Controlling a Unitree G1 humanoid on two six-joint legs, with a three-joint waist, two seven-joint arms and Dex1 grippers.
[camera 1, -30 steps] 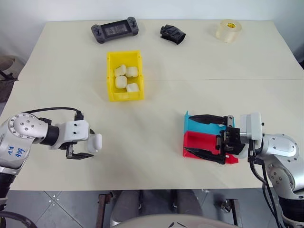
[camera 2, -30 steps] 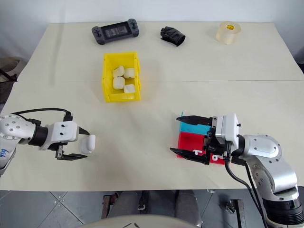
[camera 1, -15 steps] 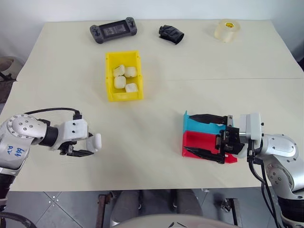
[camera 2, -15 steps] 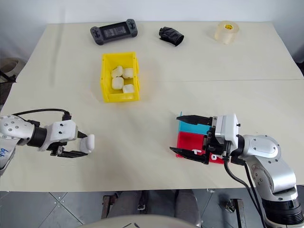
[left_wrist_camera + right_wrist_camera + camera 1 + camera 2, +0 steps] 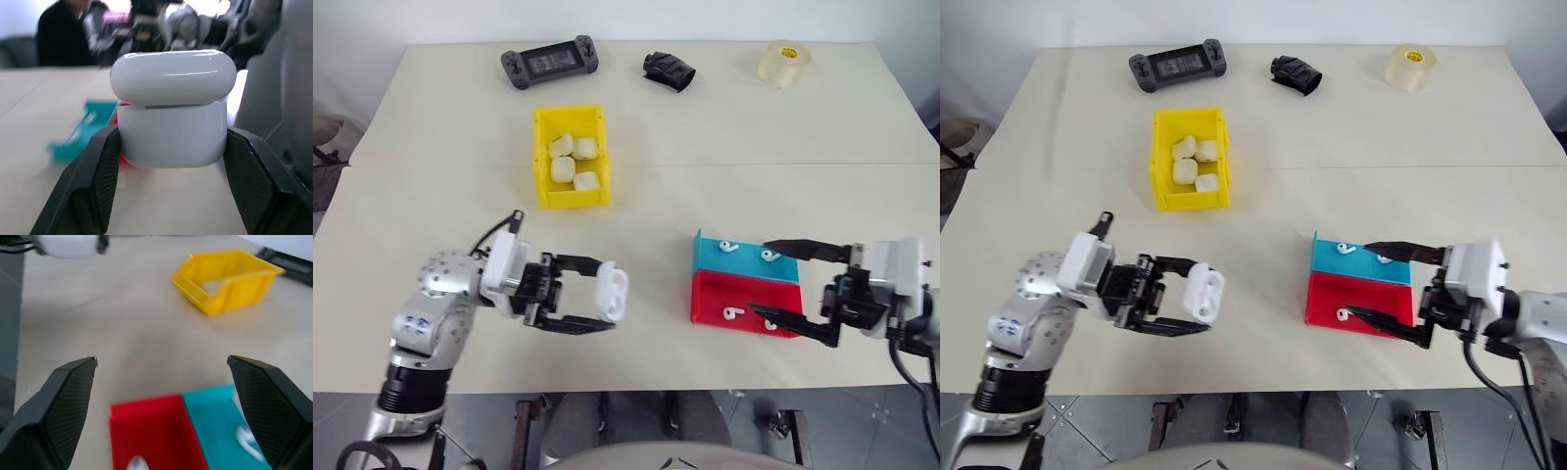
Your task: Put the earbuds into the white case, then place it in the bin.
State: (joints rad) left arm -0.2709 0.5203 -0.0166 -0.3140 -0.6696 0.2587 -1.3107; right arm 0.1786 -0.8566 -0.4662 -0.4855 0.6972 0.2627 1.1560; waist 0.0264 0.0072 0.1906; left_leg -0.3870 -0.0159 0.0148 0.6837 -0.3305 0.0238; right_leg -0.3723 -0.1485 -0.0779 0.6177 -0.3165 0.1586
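On the tabletop (image 5: 724, 137): cream surface carrying everything; a game controller (image 5: 550, 62), a black crumpled item (image 5: 669, 70) and a tape roll (image 5: 784, 63) lie along its far edge, apart from the work.
Left arm, change: a second ago it was out at the near-left edge with the gripper spread beside the case; now it has swung in toward the middle, fingers pointing at the trays.
Right arm, change: it has drawn back to the right, off the trays it was covering, so their contents can now be seen.
Bin (image 5: 570, 155): yellow, far left of centre, four white cases already inside; unmoved.
Trays: teal tray (image 5: 744, 260) behind, red tray (image 5: 734, 304) in front, touching each other at near right.
Left gripper (image 5: 603, 303): clamped on the white case (image 5: 611, 291), one finger on each side of the body; the eye views show the lid open.
Right gripper (image 5: 783, 286): spread wide, holding nothing, fingertips over the right end of the trays.
Earbuds: two earbuds (image 5: 728, 247) show in the teal tray and two in the red, none picked up.
Meaning for the task: the case is secured and presented toward the right arm, so my reading is that loading the buds comes next; binning is still far off.
Risk: the glossy case may slip when the buds are loaded.
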